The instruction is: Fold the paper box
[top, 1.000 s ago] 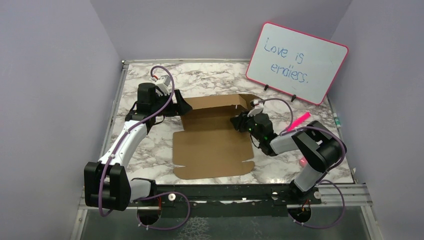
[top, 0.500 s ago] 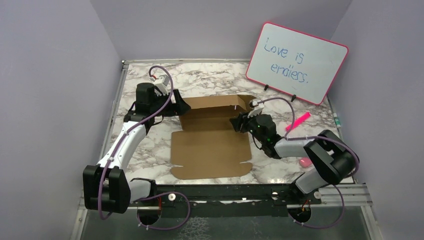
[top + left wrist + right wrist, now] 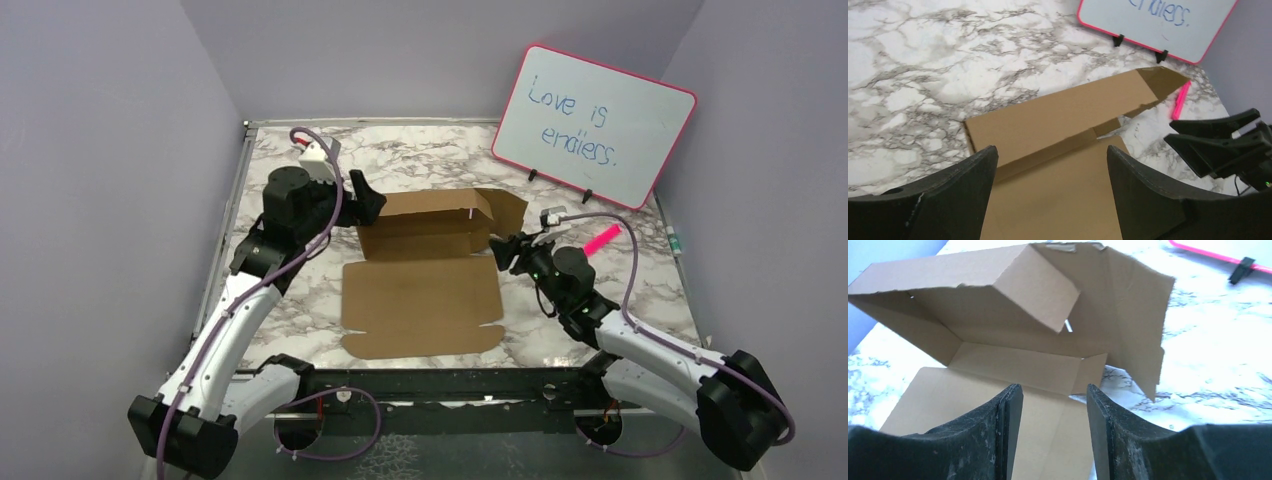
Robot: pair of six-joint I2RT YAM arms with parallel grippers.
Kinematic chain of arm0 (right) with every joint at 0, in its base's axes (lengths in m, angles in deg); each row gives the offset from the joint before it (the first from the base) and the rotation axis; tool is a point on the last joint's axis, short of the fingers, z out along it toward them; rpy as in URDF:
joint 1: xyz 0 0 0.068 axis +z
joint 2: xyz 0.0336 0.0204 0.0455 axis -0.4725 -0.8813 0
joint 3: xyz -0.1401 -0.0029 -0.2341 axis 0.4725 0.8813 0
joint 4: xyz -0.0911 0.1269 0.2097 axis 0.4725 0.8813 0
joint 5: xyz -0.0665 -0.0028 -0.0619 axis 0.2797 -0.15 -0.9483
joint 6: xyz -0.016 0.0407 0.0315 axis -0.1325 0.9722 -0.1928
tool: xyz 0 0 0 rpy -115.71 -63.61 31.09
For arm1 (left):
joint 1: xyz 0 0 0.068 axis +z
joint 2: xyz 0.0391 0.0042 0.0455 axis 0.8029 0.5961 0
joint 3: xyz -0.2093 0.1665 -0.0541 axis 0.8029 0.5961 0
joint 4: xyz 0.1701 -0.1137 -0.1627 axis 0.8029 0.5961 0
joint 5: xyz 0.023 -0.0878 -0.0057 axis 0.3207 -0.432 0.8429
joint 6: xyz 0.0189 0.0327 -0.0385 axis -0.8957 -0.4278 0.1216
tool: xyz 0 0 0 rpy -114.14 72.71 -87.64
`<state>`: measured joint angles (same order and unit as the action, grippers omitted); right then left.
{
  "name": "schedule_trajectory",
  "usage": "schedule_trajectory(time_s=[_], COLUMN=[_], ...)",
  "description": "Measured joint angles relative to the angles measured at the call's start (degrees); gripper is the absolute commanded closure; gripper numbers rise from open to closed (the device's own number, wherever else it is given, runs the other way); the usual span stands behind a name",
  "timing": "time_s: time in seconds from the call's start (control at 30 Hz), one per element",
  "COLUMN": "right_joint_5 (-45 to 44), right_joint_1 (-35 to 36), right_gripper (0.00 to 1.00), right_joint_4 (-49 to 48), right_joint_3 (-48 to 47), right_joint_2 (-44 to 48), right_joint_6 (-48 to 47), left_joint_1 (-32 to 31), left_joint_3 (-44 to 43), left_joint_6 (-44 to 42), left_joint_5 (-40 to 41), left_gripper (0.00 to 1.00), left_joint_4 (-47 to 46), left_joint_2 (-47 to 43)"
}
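Observation:
The paper box (image 3: 420,295) is plain brown cardboard lying on the marble table, its near panel flat and its far panel and right flap folded up. It also shows in the left wrist view (image 3: 1058,125) and the right wrist view (image 3: 1013,315). My left gripper (image 3: 368,208) is open and empty at the box's far left corner, well above it. My right gripper (image 3: 503,251) is open and empty beside the box's right edge, touching nothing.
A pink-framed whiteboard (image 3: 594,125) stands at the back right. A pink marker (image 3: 601,240) lies on the table right of the box, close to my right arm. Grey walls enclose the table on three sides.
My right gripper has drawn back to the right, off the box's far panel, and has risen. My left gripper has lifted. The right flap has swung outward.

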<state>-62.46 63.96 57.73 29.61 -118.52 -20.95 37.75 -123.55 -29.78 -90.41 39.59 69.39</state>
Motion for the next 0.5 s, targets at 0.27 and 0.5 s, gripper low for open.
schedule_trajectory(time_s=[0.27, 0.5], right_joint_5=[3.80, 12.52], right_joint_1=[-10.69, -18.10], right_gripper=[0.39, 0.37], right_joint_4=[6.45, 4.72], right_joint_3=[-3.58, -6.19], right_joint_2=[-0.24, -6.12], right_joint_6=[-1.90, -3.82], left_joint_1=[-20.74, -34.99], left_joint_3=[0.52, 3.52], left_joint_6=[1.60, 2.97], left_joint_5=[12.79, 23.19], left_gripper=[0.20, 0.20], left_joint_4=[1.14, -0.02], left_joint_2=[-1.62, 1.14])
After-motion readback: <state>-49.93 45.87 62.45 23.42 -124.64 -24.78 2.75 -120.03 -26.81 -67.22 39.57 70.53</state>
